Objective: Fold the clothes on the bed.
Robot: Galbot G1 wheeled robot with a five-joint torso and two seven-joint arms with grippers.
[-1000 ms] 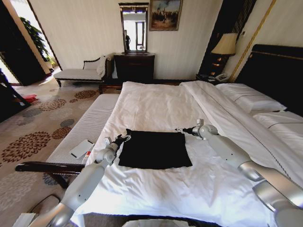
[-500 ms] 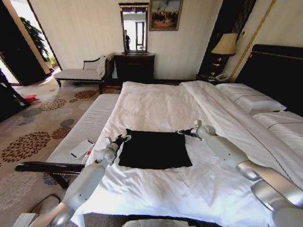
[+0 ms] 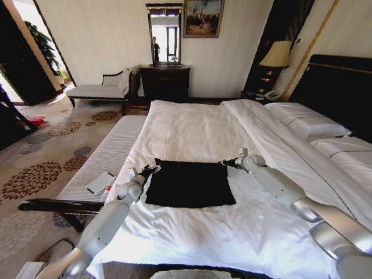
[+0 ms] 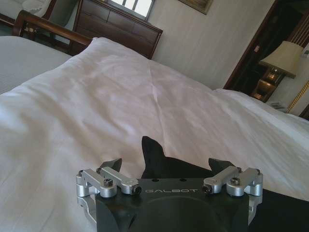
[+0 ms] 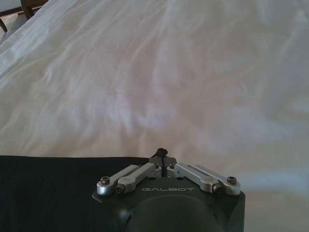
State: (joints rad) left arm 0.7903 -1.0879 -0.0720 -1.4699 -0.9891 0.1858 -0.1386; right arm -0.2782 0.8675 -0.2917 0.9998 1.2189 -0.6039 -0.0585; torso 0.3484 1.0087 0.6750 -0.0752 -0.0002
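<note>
Although the T-shirt (image 3: 189, 183) already lies as a flat, nearly square black panel on the white sheet of the bed (image 3: 192, 131), toward the near half of the mattress, the fold looks only part done, and both arms are stationed at its far edge. Its far edge runs across the bed from the robot's left to its right, and the two pincers sit at opposite ends of that edge. The left pincer (image 3: 152, 170) is at the far left corner; in the left wrist view the left pincer (image 4: 166, 166) has its jaws spread wide, and a peaked black corner of the shirt (image 4: 155, 157) stands up between them, not yet clamped as far as can be seen. The right pincer (image 3: 223, 163) is at the far right corner; in the right wrist view the right pincer (image 5: 163, 155) has its linkages drawn together and its tips closed to a point just past the cloth (image 5: 53, 186), though whether any fabric is pinched there cannot be made out. Each arm is nearest its own corner, so neither has to cross over. The shirt extends from both pincers back toward the robot, so a fold of the far edge over the near edge would be a pull straight toward the body. Beyond the shirt the sheet is bare and lightly creased, with pillows (image 3: 308, 119) off to the right and a striped bench (image 3: 99, 160) beside the bed on the left.
</note>
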